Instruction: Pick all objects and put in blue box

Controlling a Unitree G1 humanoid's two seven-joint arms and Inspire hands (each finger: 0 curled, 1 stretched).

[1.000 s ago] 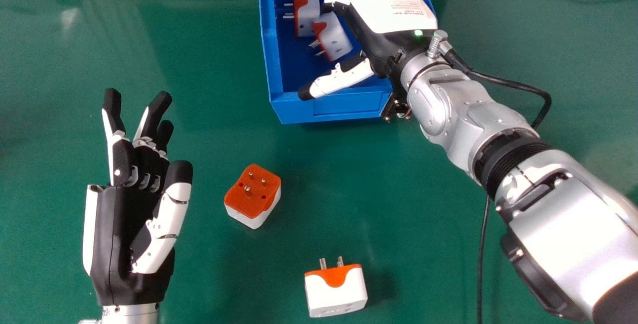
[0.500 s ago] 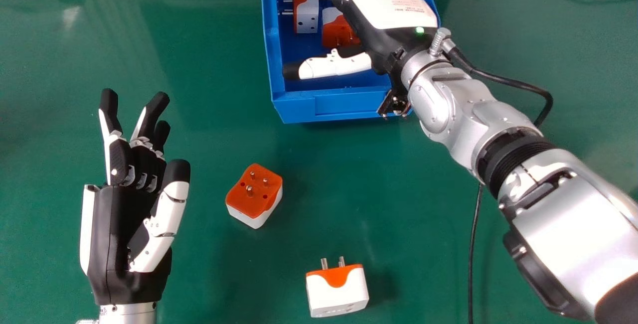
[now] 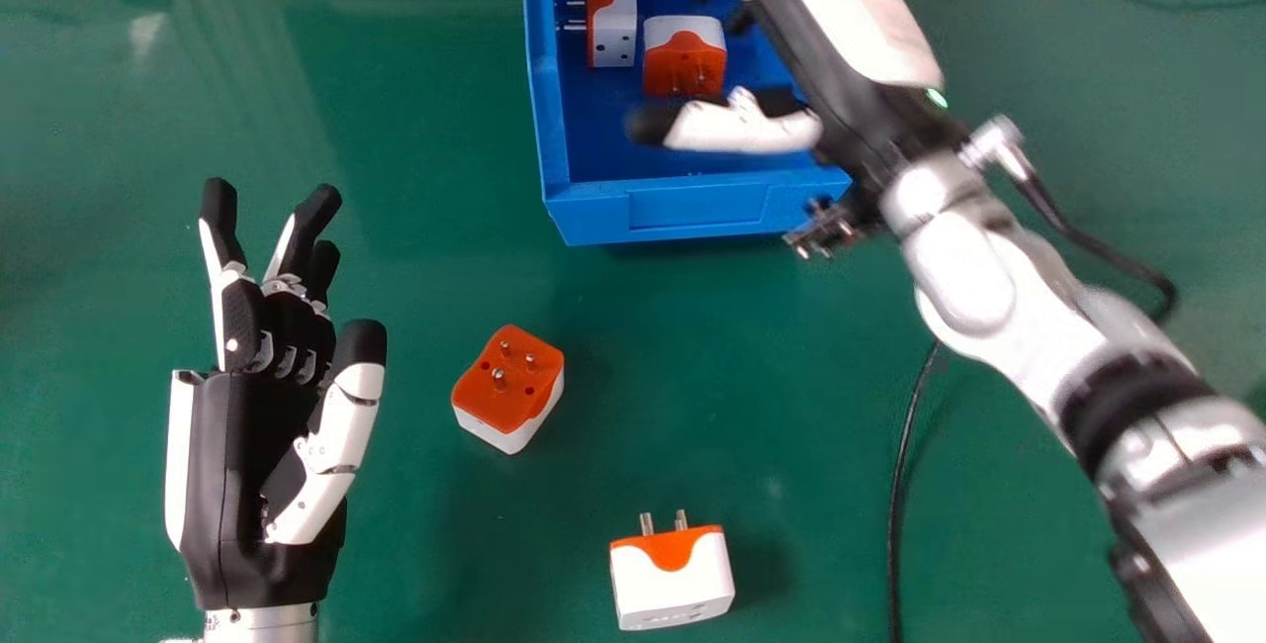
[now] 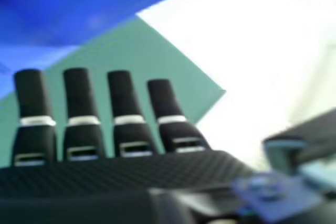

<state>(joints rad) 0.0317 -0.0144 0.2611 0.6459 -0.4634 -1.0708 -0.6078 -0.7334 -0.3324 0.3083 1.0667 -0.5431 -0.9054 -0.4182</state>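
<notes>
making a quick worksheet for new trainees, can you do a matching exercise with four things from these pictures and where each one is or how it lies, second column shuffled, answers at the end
Things
1. blue box
2. right hand
3. plug adapter nearest the left hand
4. left hand

Place or state
a. on the green table, orange face and pins up
b. at the left side of the head view, away from the box
c. with two other plug adapters inside
d. over the box, fingers open

Right pairs: 1-c, 2-d, 3-a, 4-b
</notes>
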